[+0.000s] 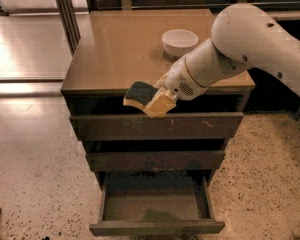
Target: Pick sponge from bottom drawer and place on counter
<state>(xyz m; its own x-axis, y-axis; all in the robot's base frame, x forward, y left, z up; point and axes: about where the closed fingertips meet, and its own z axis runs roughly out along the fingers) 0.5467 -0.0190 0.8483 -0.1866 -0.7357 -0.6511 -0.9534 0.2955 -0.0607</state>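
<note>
My gripper (149, 102) is shut on the sponge (138, 93), whose dark blue-black face tops a yellow layer. It holds the sponge in the air just in front of the counter's front edge, at about the height of the counter (120, 49), above the top drawer front. The bottom drawer (155, 204) is pulled open far below, and its brown floor shows nothing on it. My white arm reaches in from the right.
A white bowl (179, 41) stands on the counter at the back right, partly behind my arm. The two upper drawers (155, 126) are nearly shut. Metal posts (65, 14) stand to the back left. Speckled floor surrounds the cabinet.
</note>
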